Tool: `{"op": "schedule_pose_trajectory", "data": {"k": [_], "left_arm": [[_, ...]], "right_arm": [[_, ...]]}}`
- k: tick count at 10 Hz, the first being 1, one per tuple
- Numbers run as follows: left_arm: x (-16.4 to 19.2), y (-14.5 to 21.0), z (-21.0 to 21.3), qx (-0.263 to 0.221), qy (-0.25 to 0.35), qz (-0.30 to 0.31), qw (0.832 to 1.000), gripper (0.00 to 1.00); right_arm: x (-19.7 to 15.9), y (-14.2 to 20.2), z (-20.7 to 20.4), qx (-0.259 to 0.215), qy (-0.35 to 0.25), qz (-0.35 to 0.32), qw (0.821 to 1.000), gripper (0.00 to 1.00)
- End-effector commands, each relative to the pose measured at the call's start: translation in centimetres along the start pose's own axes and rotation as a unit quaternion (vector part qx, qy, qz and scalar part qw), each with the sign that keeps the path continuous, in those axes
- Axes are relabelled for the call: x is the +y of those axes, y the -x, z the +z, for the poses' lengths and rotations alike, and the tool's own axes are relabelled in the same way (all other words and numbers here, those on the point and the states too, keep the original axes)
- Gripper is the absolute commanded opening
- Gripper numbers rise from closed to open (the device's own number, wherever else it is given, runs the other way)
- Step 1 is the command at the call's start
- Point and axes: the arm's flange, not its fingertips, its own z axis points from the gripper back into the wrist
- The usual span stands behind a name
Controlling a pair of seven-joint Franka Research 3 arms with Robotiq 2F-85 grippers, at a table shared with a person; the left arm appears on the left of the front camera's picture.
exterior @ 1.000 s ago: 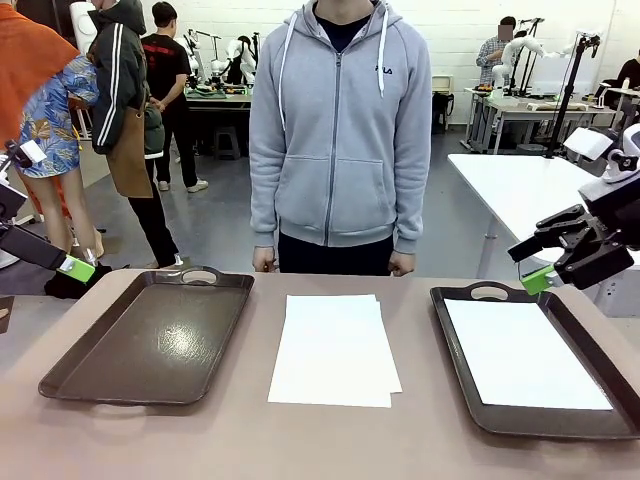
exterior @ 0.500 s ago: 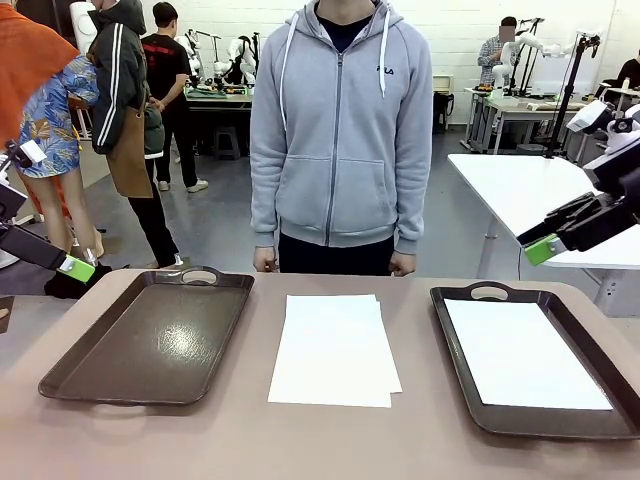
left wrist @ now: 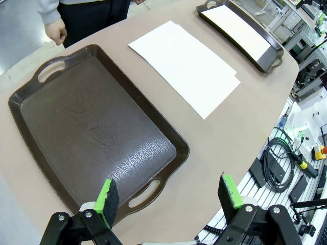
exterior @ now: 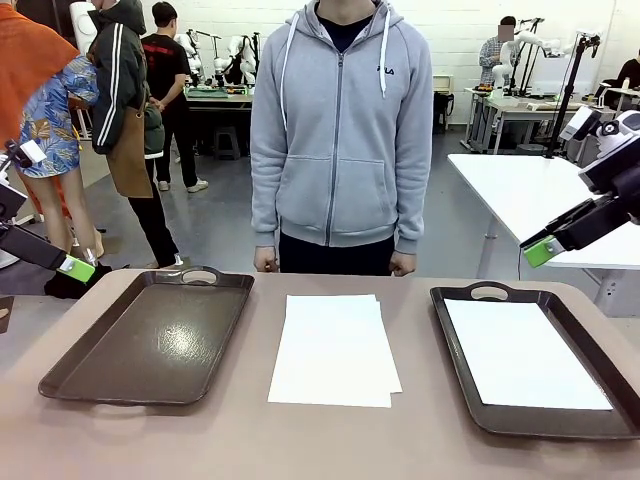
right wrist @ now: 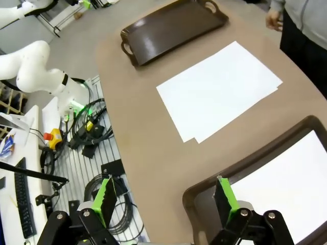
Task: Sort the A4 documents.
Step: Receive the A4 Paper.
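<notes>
The only text that can be read is a small dark "FILA" logo (exterior: 384,70) on the chest of the person's grey hoodie (exterior: 340,170).

The left gripper (left wrist: 168,196) was open and empty, its two fingers spread wide apart. Its green pads (left wrist: 107,195) faced each other across the gap. In the front view, one black finger (exterior: 30,247) of this gripper entered low at the picture's left edge, slanting down toward the middle with the pad at its tip.

The right gripper (right wrist: 163,201) was likewise open and empty, fingers wide apart. In the front view, the right wrist (exterior: 618,178) stood raised at the right edge, the fingers slanting down toward the middle.
</notes>
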Motion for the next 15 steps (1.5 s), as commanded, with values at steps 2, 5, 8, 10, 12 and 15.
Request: {"op": "schedule_pose_trajectory", "data": {"k": [2,5,8,10,12,15], "left_arm": [[0.2,0.15,0.02,-0.006,0.008,-0.006,1.0,1.0],[0.2,0.15,0.02,-0.006,0.008,-0.006,1.0,1.0],[0.2,0.15,0.02,-0.006,0.008,-0.006,1.0,1.0],[0.2,0.15,0.02,-0.006,0.008,-0.006,1.0,1.0],[0.2,0.15,0.02,-0.006,0.008,-0.006,1.0,1.0],[0.2,0.15,0.02,-0.006,0.008,-0.006,1.0,1.0]], "right_arm": [[-0.06,-0.5,0.26,0.029,0.0,-0.02,0.999,1.0],[-0.55,-0.52,0.15,0.032,0.002,-0.028,0.999,1.0],[-0.82,-0.51,0.16,0.035,0.0,-0.027,0.999,1.0],[-0.63,0.11,-0.27,0.017,0.001,-0.019,1.0,1.0],[-0.63,0.11,-0.27,0.017,0.001,-0.019,1.0,1.0],[-0.63,0.11,-0.27,0.017,0.001,-0.019,1.0,1.0]]}}
